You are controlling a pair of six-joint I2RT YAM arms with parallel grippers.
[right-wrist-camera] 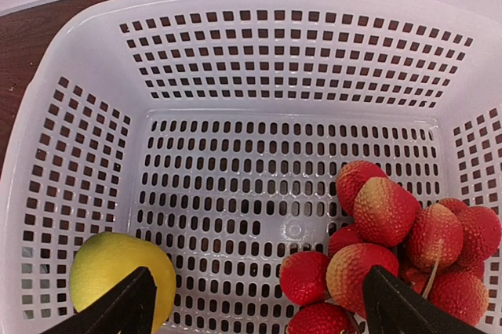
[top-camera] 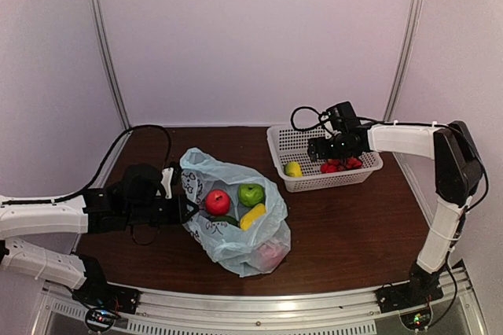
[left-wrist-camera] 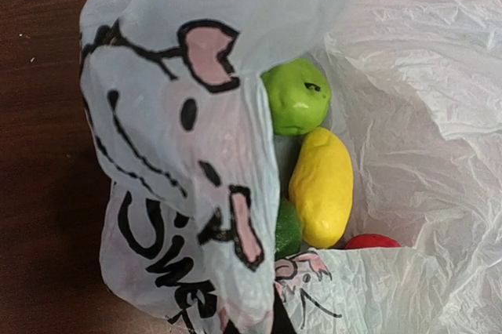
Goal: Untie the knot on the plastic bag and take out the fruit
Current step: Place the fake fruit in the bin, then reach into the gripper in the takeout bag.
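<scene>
**Bag open, unloading under way: next fruit to fetch**

On my left, the left gripper (top-camera: 179,209) is clenched at the near-left rim of the plastic bag (top-camera: 224,250). Its fingers are hidden in its own wrist view, but the printed film rises close to that camera, so I judge it is pinching the bag's edge to hold the mouth up. The bag lies on the table (top-camera: 354,225) in front of the arms with its mouth gaping. I see no knot anywhere, so I take the untying as done.

Inside the bag I see a red apple (top-camera: 218,202), a green apple (left-wrist-camera: 296,96) and a long yellow fruit (left-wrist-camera: 321,187), packed against each other. Something pinkish shows through the film at the bag's near end.

To the right, well apart from the bag, the white basket (right-wrist-camera: 274,75) holds a yellow fruit (right-wrist-camera: 110,271) and a red cluster (right-wrist-camera: 384,248). The right gripper (right-wrist-camera: 257,275) hangs over them, released and holding nothing.

My next move: lift the right arm clear of the basket wall, swing it left to the bag's mouth, and come down on the topmost fruit. The left grip should hold the film aside meanwhile.
</scene>
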